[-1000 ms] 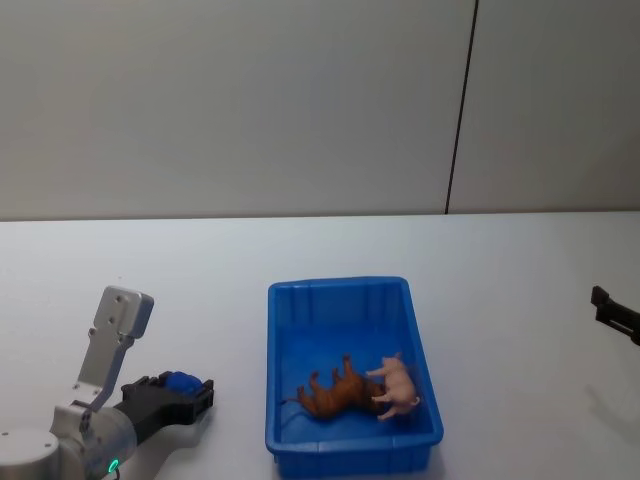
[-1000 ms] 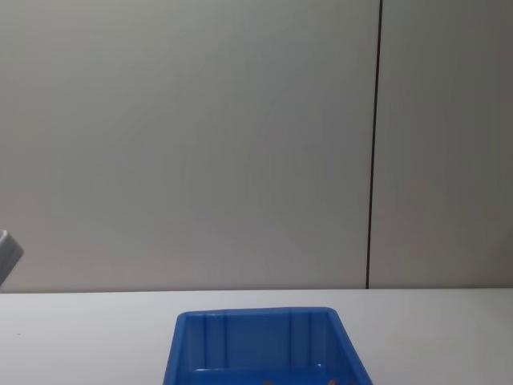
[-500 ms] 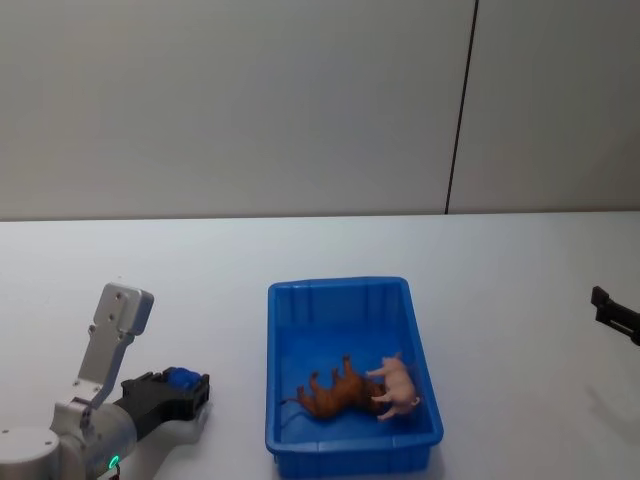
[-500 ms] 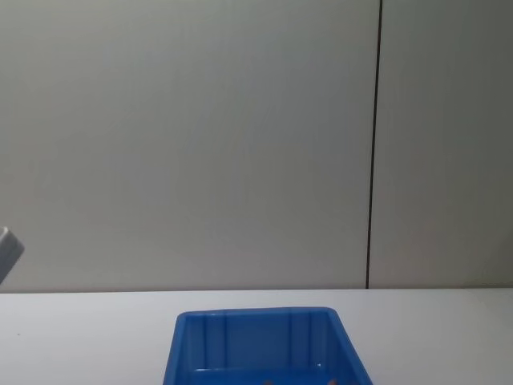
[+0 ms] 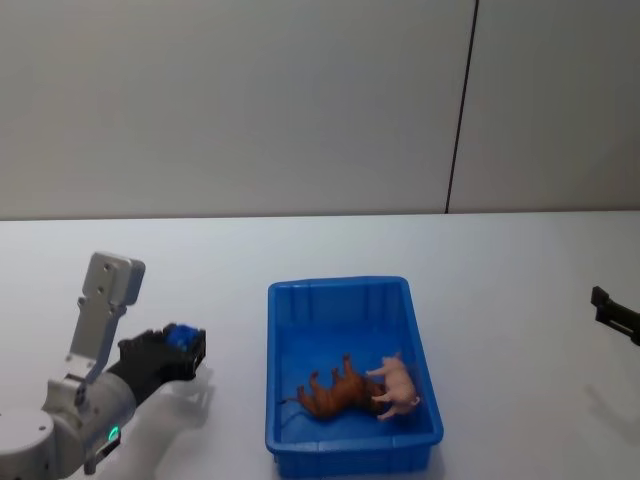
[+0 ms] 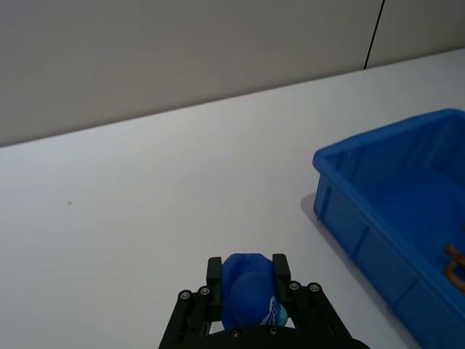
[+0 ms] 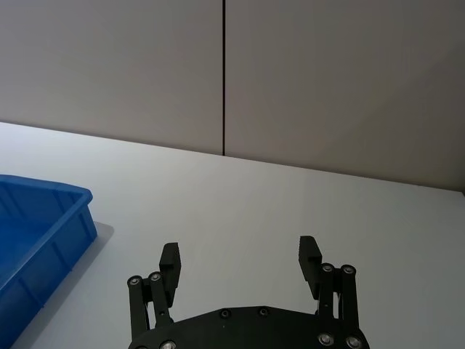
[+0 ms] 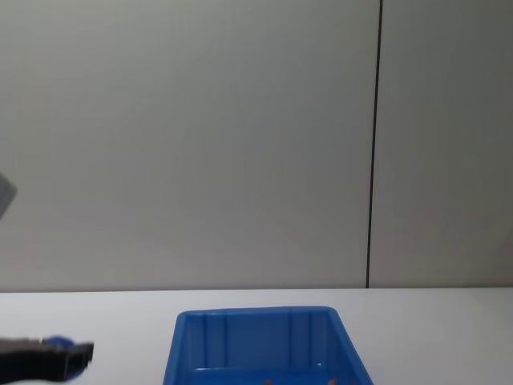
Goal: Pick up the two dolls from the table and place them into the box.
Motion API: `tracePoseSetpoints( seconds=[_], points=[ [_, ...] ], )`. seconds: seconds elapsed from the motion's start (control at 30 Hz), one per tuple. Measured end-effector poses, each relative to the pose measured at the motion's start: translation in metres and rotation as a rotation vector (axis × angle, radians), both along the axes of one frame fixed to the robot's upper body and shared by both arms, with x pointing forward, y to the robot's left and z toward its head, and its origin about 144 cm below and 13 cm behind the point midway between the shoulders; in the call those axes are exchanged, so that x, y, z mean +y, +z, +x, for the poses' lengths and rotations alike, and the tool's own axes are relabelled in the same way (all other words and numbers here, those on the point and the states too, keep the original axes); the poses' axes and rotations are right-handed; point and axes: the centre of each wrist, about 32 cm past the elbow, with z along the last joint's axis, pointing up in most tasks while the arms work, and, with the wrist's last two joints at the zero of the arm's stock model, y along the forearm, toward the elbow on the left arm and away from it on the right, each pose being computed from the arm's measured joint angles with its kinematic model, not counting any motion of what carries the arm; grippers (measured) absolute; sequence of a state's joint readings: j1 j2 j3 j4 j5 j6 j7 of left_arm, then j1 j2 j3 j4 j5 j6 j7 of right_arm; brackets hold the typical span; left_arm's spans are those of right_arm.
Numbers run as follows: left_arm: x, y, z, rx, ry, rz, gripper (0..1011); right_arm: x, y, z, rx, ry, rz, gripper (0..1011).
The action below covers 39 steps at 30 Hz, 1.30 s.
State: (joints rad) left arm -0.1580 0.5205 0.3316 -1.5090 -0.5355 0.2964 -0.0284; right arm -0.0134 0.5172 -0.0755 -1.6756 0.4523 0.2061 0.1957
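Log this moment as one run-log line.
dolls: brown doll and pink doll in box | left gripper: holds blue thing | right gripper: open, beside box

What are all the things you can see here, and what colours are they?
box: one, bright blue, middle of the table.
brown doll: one, brown, lying inside the box.
pink doll: one, pale pink, inside the box, against the brown one.
blue object: one, blue, held in the left gripper; what it is cannot be told.
table: one, white.
wall: grey, behind the table.
left gripper: black, above the table left of the box.
right gripper: black, open, right of the box.
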Motion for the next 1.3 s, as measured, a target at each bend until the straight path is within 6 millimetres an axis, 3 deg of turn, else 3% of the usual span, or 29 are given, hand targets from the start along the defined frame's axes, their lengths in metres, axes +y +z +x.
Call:
tracePoseSetpoints(
  seconds=[0.63,1.3],
  points=[
    [-0.014,0.035,0.025,-0.247,-0.154,-0.080,306,0.000,0.000,0.000,0.000,0.000,0.000,1001],
    [-0.031,0.047,0.064,-0.318,-0.435,-0.194,220,0.000,0.000,0.000,0.000,0.000,0.000,1001]
  ],
)
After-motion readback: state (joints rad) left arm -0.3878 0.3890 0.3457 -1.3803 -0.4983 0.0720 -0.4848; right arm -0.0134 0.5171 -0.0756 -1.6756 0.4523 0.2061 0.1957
